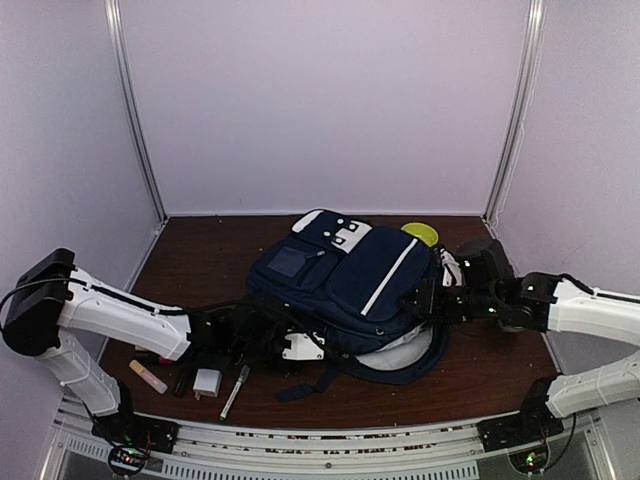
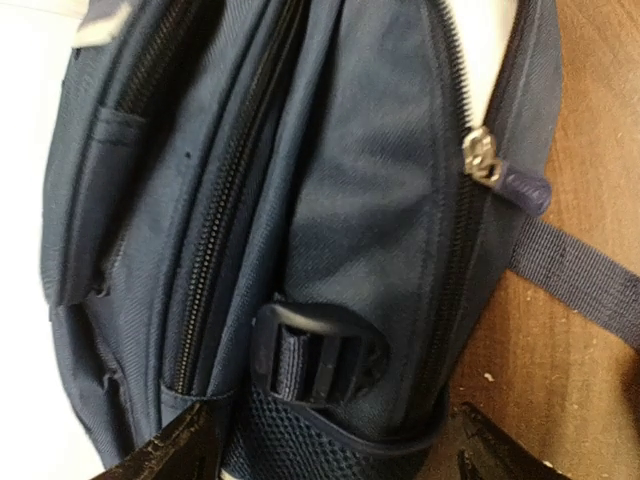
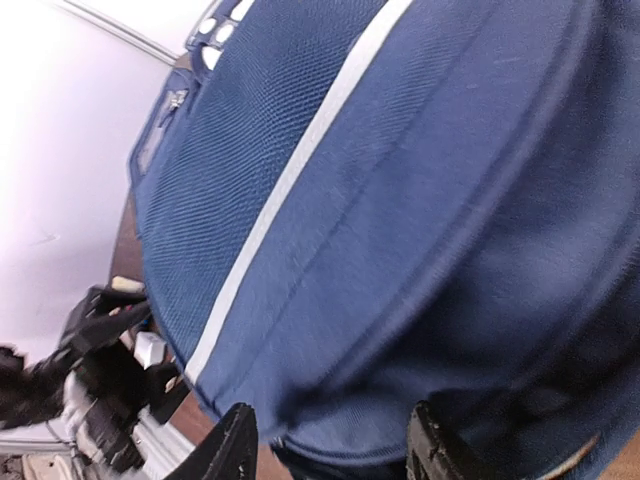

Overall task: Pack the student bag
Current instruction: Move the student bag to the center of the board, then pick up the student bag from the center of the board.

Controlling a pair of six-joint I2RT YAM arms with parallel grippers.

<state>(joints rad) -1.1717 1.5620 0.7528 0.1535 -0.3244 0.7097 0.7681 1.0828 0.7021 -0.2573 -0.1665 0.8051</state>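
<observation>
Pale lilac walls close in a dark brown wooden table (image 1: 200, 260). The large navy-blue fabric student bag (image 1: 340, 285) with white trim lies at the table's middle, its white dotted patch turned toward the far edge. Along its near-right rim a band of grey lining shows under the navy shell.

In your left wrist view the bag fills nearly everything. You see a black plastic buckle (image 2: 315, 355) above a mesh pocket (image 2: 320, 440), a metal zip pull (image 2: 483, 157), and a navy webbing strap (image 2: 580, 280) trailing over the wood.

Your left gripper (image 1: 275, 335) sits at the bag's near-left side, its fingers (image 2: 185, 450) spread wide with the mesh-pocket end between them. Your right gripper (image 1: 432, 297) is at the bag's right side. Its fingers (image 3: 232, 450) stand partly apart astride the bag's edge with fabric filling the gap (whether they actually pinch it, you cannot tell).

Farther out, a yellow-green disc (image 1: 420, 233) peeks from behind the bag near the far edge. Toward the near-left corner, beside your left arm, several things lie close together and apart from the bag, among them:
- a pink-and-cream stick (image 1: 148, 376)
- a small white square block (image 1: 207, 381)
- a pale pen (image 1: 236, 390)
</observation>
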